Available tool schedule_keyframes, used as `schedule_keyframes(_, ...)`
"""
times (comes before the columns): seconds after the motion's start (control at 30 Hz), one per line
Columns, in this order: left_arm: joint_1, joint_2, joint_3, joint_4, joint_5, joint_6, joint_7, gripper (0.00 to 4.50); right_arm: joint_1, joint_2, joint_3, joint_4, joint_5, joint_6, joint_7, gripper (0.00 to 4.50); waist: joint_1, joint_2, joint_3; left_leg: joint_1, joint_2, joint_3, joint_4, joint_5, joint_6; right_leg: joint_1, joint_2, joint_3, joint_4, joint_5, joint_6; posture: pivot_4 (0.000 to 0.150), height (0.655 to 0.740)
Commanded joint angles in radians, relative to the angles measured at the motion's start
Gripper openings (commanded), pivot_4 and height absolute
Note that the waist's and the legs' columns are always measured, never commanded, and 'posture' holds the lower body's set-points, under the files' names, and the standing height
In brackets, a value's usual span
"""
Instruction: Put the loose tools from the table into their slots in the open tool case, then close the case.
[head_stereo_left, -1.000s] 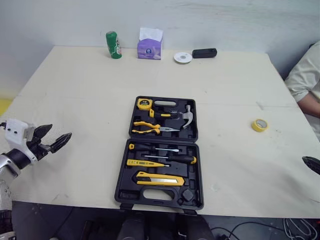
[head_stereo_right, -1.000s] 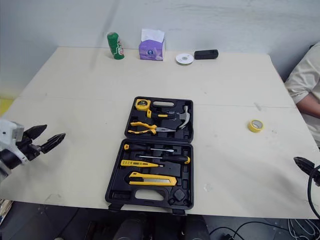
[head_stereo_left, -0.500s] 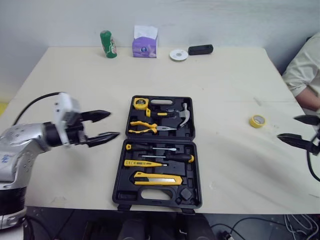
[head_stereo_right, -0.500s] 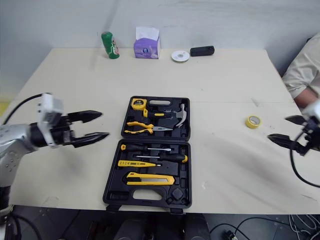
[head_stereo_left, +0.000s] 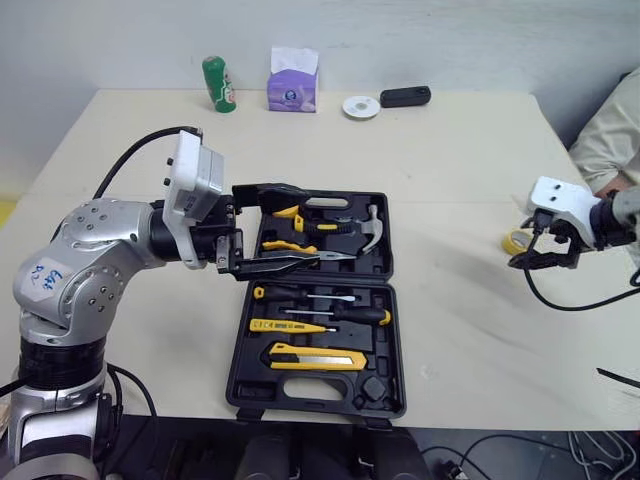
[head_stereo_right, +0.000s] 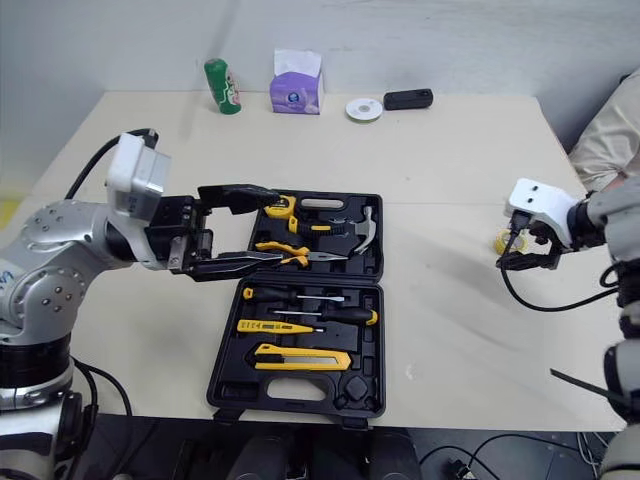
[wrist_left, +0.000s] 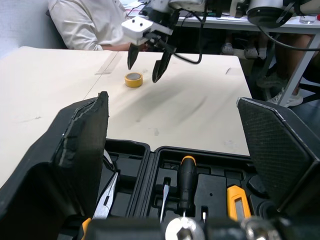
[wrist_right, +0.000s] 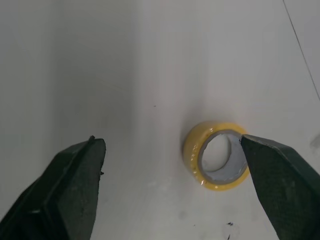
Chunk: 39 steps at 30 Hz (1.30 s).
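Tape roll (wrist_right: 192, 152), yellow, lies on the table (head_stereo_left: 450, 170) right of the open tool case (head_stereo_left: 388, 300). The right gripper (wrist_right: 170, 150) is just over it, fingers spread wide, one tip at the roll's edge. Left gripper (head_stereo_left: 312, 225) hangs over the case's far half, also spread wide.

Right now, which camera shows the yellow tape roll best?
The right wrist view: the tape roll sits close, lying flat, its hole visible, between the right gripper's open jaws. The left wrist view shows it small and far off on the table. In both eye views the gripper partly hides it.
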Motion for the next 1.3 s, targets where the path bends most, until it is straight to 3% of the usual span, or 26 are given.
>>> schedule_keyframes(0.03,0.001,-0.010,-0.001,-0.037,-0.005,-0.016,0.014,4.50,-0.065,0.029,0.009,0.112,-0.064,-0.061,-0.029,2.70,-0.001,0.000,0.000,0.000,0.000,0.000,0.000,0.000,0.000,0.000,0.000,0.000,0.000,0.000,0.000,0.150,0.7316)
schedule_keyframes(0.43,0.013,-0.005,0.002,-0.053,-0.009,-0.030,0.019,4.50,-0.125,0.054,0.018,0.257,-0.158,-0.152,-0.039,2.70,-0.001,0.000,0.000,0.000,0.000,0.000,0.000,0.000,-0.001,0.000,0.000,0.000,0.001,0.000,0.000,0.150,0.7316)
schedule_keyframes(1.13,0.002,-0.020,-0.012,-0.043,0.023,-0.075,0.028,4.50,-0.150,0.135,0.002,0.360,-0.185,-0.146,-0.118,2.70,-0.008,0.000,0.000,0.000,0.000,0.000,0.000,0.001,-0.001,0.000,0.000,0.000,0.002,0.000,0.000,0.150,0.7316)
schedule_keyframes(1.23,0.003,-0.026,-0.019,-0.039,0.037,-0.089,0.034,4.50,-0.164,0.141,0.000,0.370,-0.188,-0.152,-0.133,1.88,-0.011,0.000,0.000,0.000,0.000,0.000,0.000,0.001,-0.001,0.000,0.000,0.000,0.002,0.000,0.000,0.150,0.7316)
schedule_keyframes(1.3,0.003,-0.031,-0.022,-0.045,0.036,-0.088,0.037,4.50,-0.170,0.143,0.000,0.373,-0.189,-0.156,-0.132,0.93,-0.012,0.000,0.000,0.000,0.000,0.000,0.000,0.002,-0.001,0.000,0.000,0.000,0.002,0.000,0.000,0.150,0.7316)
